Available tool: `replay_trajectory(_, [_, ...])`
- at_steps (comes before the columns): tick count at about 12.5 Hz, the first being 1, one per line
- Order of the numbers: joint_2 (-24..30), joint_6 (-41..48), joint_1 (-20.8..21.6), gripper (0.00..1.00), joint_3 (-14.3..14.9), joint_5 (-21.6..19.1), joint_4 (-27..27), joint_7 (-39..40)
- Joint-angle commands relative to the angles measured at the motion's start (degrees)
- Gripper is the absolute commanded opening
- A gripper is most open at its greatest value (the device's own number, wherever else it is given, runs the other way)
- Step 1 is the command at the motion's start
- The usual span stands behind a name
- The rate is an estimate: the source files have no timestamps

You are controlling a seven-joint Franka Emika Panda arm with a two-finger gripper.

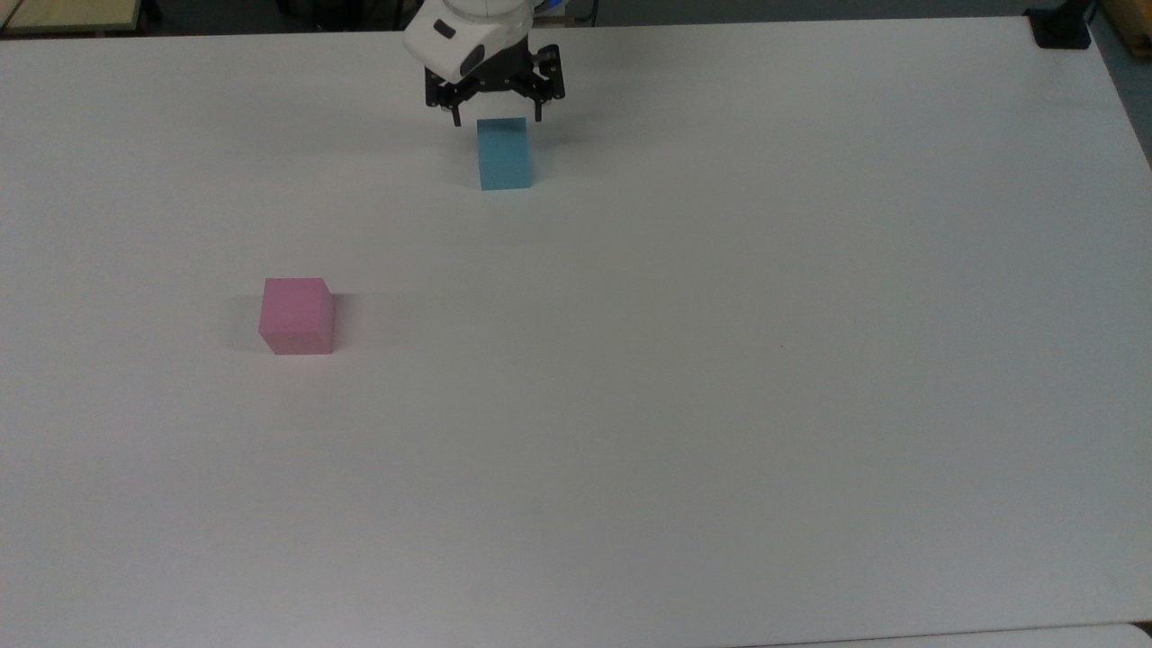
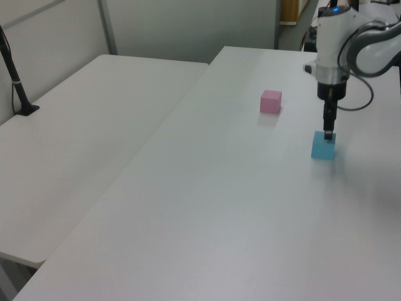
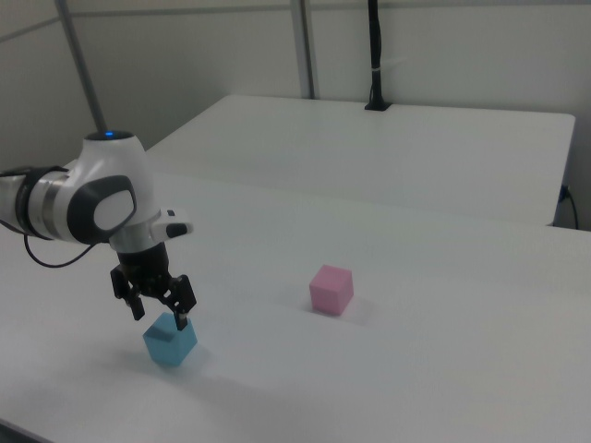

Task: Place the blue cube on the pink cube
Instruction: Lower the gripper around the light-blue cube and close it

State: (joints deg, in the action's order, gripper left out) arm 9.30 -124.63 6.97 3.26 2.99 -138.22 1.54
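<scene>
White table fills your workspace, and a second white table stands beside it in the left view. You see the blue cube resting on the table near the far edge in the top view, and the pink cube sits well apart from it, toward the top view's left. Your gripper hangs just above the blue cube, pointing down. Its fingers are spread apart, one to each side of the cube's top, and they hold nothing. In the right view the gripper is close over the blue cube, with the pink cube toward the right view's right.
</scene>
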Motion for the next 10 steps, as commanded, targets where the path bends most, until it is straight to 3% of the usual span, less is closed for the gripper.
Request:
replay_trajectory(1, [-2.7,-3.6,1.4,1.0,0.4,1.4,-0.7,-3.3])
replay_trajectory(5, [-3.7,-4.0,0.9,0.96,0.4,4.0,-0.6,-3.4])
replay_trajectory(7, [-4.6,-5.4,1.2,0.8,0.4,4.0,-0.7,-3.4])
replay_trajectory(10, [-4.9,-5.8,1.4,0.39,0.4,4.0,-0.6,-3.4])
